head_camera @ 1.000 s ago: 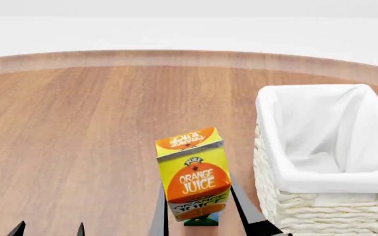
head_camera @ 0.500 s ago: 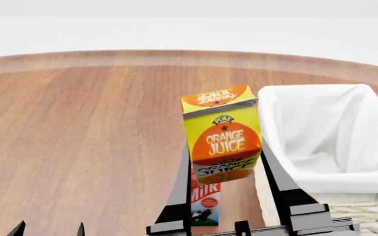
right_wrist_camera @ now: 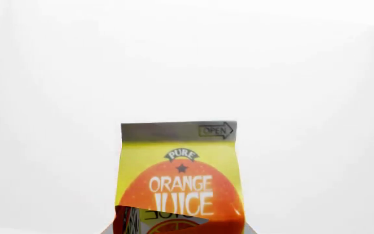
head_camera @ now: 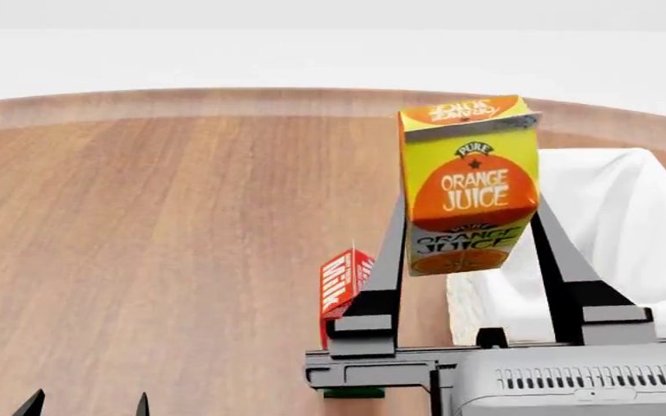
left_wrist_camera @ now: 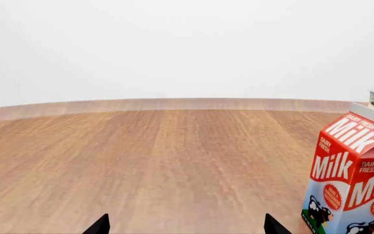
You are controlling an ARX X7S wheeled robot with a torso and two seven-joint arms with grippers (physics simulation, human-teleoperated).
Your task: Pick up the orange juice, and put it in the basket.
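To your left the brown wooden tabletop lies open. On the right, the red-and-white milk carton stands just left of the cream woven wicker basket.

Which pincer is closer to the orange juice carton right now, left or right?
Right. The right pincer is shut on the orange juice, holding it up beside the basket. The left pincer sits low at the table's near edge, well off to the left.

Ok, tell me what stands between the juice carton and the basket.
Nothing visible. The right gripper holds the orange juice raised, by the basket's near-left rim. The milk carton stands lower on the table, on the side away from the basket.
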